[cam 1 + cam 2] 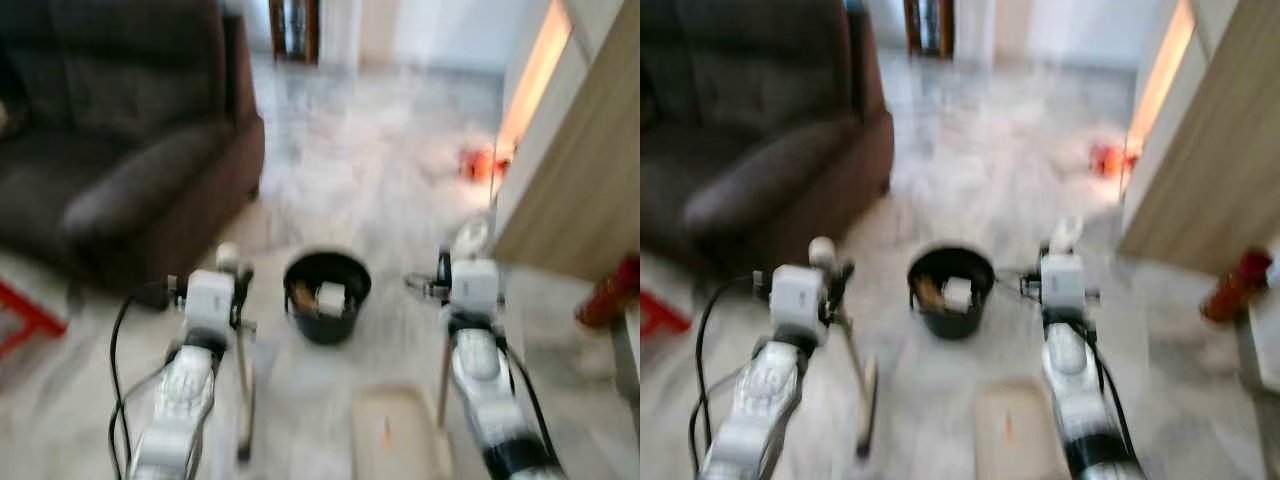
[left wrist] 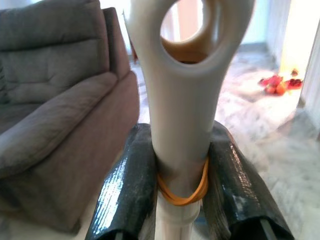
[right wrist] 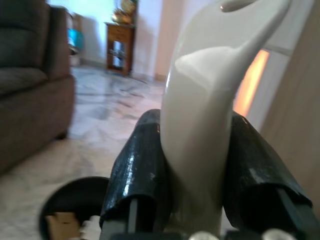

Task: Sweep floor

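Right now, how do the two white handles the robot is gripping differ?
The left handle ends in an open loop and wears an orange rubber band; the right handle also has a hole near its end, but no band. The left handle leads down to a thin stick, the right handle to a cream dustpan. Both are white plastic, each clamped between black jaws.

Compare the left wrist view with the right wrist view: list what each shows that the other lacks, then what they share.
Left wrist: an orange rubber band around the handle, and red things on the floor. Right wrist: a black bin with scraps and a wooden side table. Both: the sofa, the marble floor, and jaws shut on a white handle with a hole.
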### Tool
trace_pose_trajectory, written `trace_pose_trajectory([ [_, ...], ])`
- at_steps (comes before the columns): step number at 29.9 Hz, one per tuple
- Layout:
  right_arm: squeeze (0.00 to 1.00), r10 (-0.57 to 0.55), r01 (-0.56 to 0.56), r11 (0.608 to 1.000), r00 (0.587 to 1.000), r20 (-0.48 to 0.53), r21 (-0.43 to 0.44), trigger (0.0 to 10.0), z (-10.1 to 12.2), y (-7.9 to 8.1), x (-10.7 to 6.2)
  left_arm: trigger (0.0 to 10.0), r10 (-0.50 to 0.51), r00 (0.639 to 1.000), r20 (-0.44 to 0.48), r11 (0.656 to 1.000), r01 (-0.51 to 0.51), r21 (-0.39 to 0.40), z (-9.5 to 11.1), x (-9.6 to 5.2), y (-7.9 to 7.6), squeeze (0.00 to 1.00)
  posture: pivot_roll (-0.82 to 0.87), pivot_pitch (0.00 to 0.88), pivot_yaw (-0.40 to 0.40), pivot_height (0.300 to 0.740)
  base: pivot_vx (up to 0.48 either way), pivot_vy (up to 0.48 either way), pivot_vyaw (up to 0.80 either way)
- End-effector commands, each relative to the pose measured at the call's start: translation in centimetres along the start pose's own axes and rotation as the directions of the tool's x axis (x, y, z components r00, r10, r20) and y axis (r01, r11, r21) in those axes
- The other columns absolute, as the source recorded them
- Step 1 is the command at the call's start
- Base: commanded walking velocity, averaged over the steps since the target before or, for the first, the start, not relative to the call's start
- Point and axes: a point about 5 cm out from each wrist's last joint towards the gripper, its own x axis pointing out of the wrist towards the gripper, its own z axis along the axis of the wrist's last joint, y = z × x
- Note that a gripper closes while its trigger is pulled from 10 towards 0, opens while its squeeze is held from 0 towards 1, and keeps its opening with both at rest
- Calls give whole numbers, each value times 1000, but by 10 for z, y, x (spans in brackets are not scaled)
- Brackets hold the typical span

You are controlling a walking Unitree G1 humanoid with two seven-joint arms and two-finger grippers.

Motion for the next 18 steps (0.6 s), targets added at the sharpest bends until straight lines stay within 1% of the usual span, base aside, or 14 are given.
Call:
trace_pose_trajectory([
  [1,0,-28,29,999,1000,-13,36,10000,-2,-4,-1,10000,-10,999,45,1000,9,22,9,4,-1,0,117,65,41,740,0,0,-800],
  [18,0,-22,23,999,1000,-16,31,10000,-2,-4,0,10000,-21,999,24,999,20,38,6,6,-2,0,108,48,41,740,0,0,-800],
])
